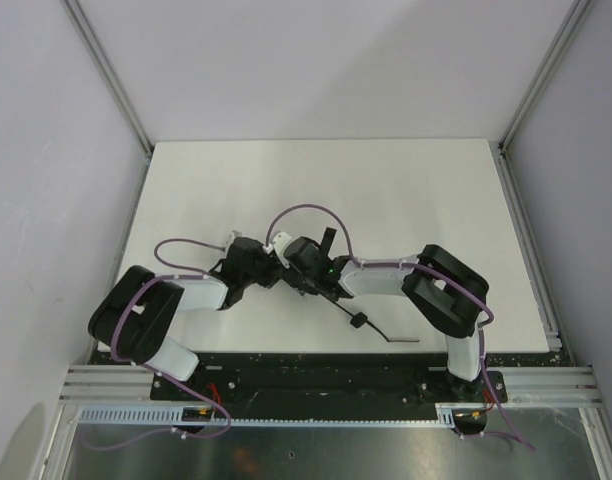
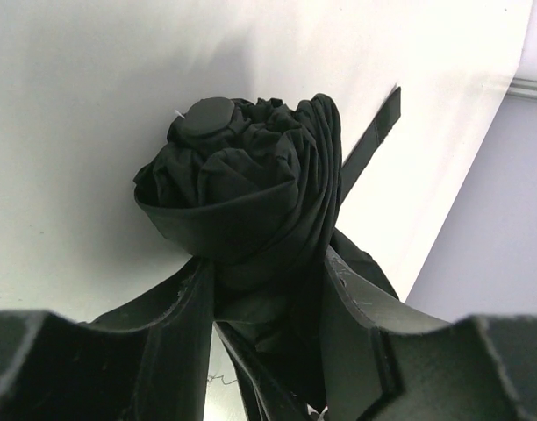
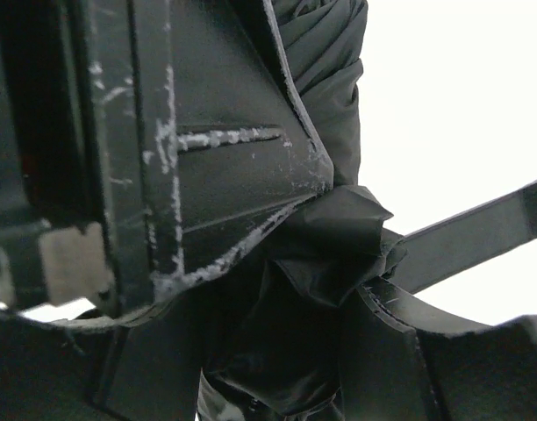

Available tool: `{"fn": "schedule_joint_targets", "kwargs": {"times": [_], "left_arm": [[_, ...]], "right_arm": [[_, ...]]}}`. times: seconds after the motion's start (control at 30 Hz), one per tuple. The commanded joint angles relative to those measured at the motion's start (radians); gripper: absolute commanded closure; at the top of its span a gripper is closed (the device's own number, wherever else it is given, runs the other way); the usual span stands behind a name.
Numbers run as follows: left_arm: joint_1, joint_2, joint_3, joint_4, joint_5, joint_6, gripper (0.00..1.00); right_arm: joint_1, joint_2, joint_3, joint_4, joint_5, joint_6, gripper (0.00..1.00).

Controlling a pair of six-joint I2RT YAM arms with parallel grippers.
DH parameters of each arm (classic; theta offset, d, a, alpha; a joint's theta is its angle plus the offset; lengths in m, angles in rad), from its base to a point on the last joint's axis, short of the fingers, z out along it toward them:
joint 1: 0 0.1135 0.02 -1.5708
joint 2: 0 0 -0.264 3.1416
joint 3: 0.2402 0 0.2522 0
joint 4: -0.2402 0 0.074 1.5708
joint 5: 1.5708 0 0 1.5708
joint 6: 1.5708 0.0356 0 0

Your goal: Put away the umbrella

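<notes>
Squeezing the bunched-up black umbrella (image 2: 242,175) above the white table (image 1: 386,190), the left gripper (image 2: 268,285) and right gripper (image 3: 325,272) both have jaws clamped on its fabric.

The umbrella (image 2: 251,193) is black cloth, matt and soft, bunched into creased folds. The round cap (image 2: 207,116) at its tip looks like smooth, dull plastic, and its flat strap (image 2: 371,140) has a faint sheen. The left pincer (image 2: 268,267) has hard black plastic fingers (image 2: 185,316), scuffed pale along the edges. The right pincer (image 3: 286,316) has the same whitish scratches on its fingers (image 3: 400,342). The table (image 1: 406,190) is white, smooth and matt. Along its near edge runs a black beam.
</notes>
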Motion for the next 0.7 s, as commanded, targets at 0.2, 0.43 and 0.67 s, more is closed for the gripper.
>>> {"fn": "schedule_joint_targets", "kwargs": {"times": [0.2,0.43,0.67], "left_arm": [[0.109,-0.152,-0.07,-0.312,0.039,0.19,0.25],[0.127,-0.21,-0.067,-0.322,0.072,0.176,0.01],[0.122,-0.134,-0.013,-0.32,0.083,0.148,0.01]], "right_arm": [[-0.156,0.113,-0.036,-0.103,-0.434,0.073,1.0],[-0.216,0.118,-0.036,-0.055,-0.659,0.135,1.0],[-0.247,0.121,-0.036,-0.025,-0.787,0.179,1.0]]}}
